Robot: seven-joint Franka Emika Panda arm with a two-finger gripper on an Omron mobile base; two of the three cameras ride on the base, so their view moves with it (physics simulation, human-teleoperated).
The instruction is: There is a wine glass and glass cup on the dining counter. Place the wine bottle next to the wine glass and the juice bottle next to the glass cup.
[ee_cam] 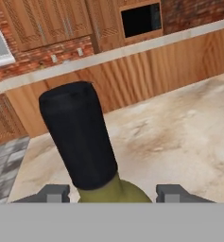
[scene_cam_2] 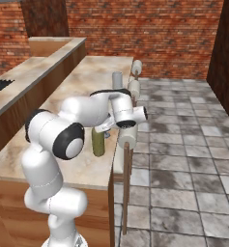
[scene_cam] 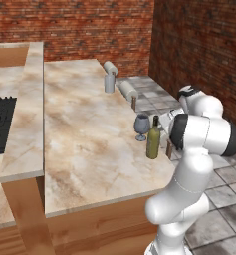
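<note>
Two of my fingertips (ee_cam: 49, 193) flank the wine bottle (scene_cam: 153, 140) with gaps showing, so my claw (ee_cam: 111, 194) looks apart around it, and since the wine glass (scene_cam: 141, 126) stands just beside the bottle on the dining counter (scene_cam: 89, 149), any sideways pull could topple both.

The olive-green wine bottle (scene_cam: 153, 142) stands upright near the right edge of the beige marbled dining counter (scene_cam: 89, 144), just right of the dark-bowled wine glass (scene_cam: 141, 125), with the pale glass cup (scene_cam: 109, 82) upright farther along.
</note>
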